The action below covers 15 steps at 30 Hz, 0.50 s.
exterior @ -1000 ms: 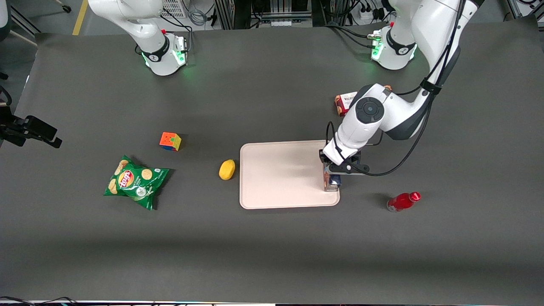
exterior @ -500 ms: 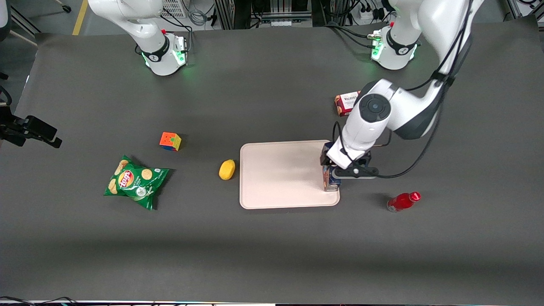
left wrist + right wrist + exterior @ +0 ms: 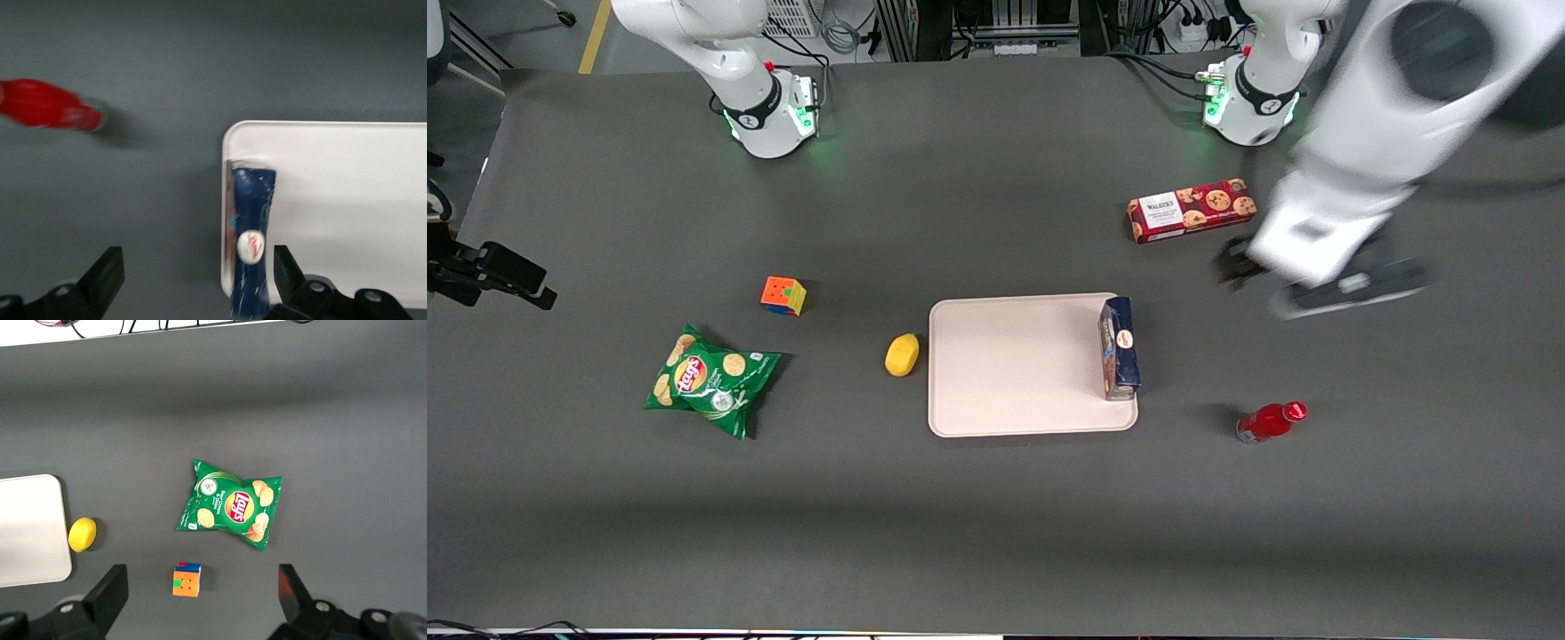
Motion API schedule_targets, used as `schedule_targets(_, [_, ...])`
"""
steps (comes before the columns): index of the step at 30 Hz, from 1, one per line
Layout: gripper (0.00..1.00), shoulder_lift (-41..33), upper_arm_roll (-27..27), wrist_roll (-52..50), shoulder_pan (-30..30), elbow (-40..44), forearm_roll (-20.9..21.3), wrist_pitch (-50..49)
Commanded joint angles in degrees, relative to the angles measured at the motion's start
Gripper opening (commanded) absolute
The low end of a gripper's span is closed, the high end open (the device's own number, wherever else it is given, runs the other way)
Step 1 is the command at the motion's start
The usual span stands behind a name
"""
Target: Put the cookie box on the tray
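The cookie box (image 3: 1120, 348) stands on the tray (image 3: 1014, 364); the hand (image 3: 193, 280) hovers released, well apart

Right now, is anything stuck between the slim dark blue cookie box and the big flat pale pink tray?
No. The slim dark blue cookie box already stands on the big pale pink tray, along its edge. The open gripper is raised above, touching nothing.

Navy cookie box (image 3: 1120, 348) with white logo, pale pink tray (image 3: 1014, 364), black claw (image 3: 193, 280)
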Motion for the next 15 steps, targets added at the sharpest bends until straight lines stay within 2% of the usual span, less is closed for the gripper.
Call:
schedule_targets(1, [1.0, -3.21, 8.72, 17.71, 0.29, 2.36, -2.44, -6.88])
schedule_targets(3, [1.0, -5.49, 12.76, 23.79, 0.64, -1.06, -4.55, -5.92])
schedule_targets(6, [1.0, -8.31, 16.37, 29.51, 0.73, -7.03, -5.26, -2.33])
schedule_targets(12, [1.0, -14.99, 16.91, 33.31, 2.57, -22.59, -5.62, 9.98])
schedule_targets(15, [1.0, -16.23, 17.0, 33.4, 2.57, -25.86, -5.62, 12.8])
